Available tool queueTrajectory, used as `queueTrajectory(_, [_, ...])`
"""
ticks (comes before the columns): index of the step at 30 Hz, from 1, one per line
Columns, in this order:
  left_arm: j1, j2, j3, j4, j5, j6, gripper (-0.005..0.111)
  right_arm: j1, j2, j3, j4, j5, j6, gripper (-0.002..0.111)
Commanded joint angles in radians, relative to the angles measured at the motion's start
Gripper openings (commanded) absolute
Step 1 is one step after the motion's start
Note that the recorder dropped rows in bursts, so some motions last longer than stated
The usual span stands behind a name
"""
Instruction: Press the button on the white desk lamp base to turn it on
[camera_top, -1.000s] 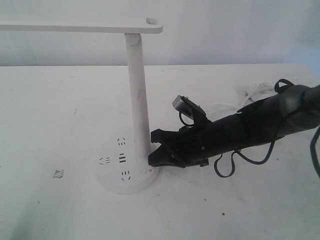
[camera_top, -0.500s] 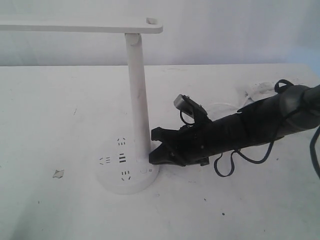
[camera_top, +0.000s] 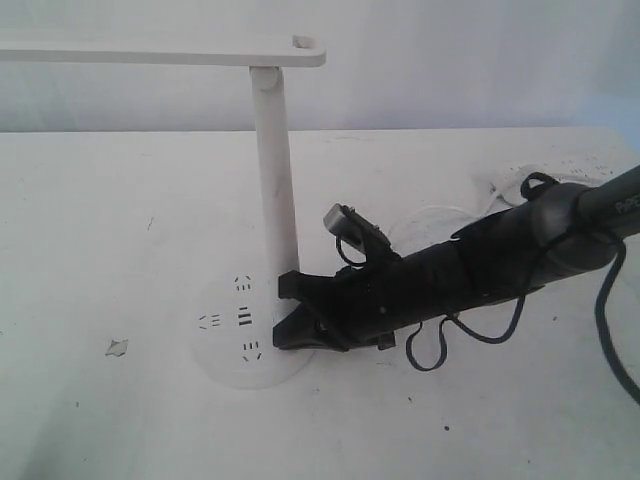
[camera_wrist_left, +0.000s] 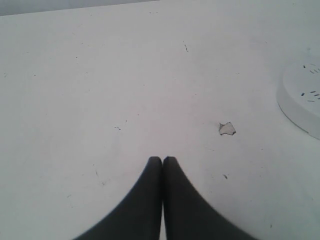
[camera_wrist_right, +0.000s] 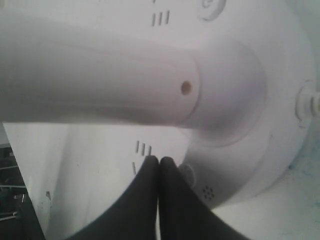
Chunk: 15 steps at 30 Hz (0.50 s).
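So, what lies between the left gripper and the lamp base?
Only a small grey scrap, seen in the left wrist view between the left gripper and the white desk lamp base.

The matte black right arm (camera_top: 480, 265) is a thick, dark-wrapped limb with thin black cables (camera_top: 470, 330) looping loose beneath it. A small grey boxy camera module (camera_top: 345, 220) sits on a bracket above its wrist, and there is faint white lettering on its far link. The right claw (camera_wrist_right: 159, 161) and left claw (camera_wrist_left: 162, 161) each show two smooth dark fingers tapering to rounded tips.
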Motion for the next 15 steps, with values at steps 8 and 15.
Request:
queueTrajectory(8, [0.002,0.001,0.002,-0.004,-0.002,0.000,0.000,0.006,-0.003,-0.001,0.010,-0.033,-0.038,0.000])
queueTrajectory(15, [0.002,0.001,0.002,-0.004,-0.002,0.000,0.000,0.006,-0.007,-0.003,0.010,-0.035,-0.057,0.000])
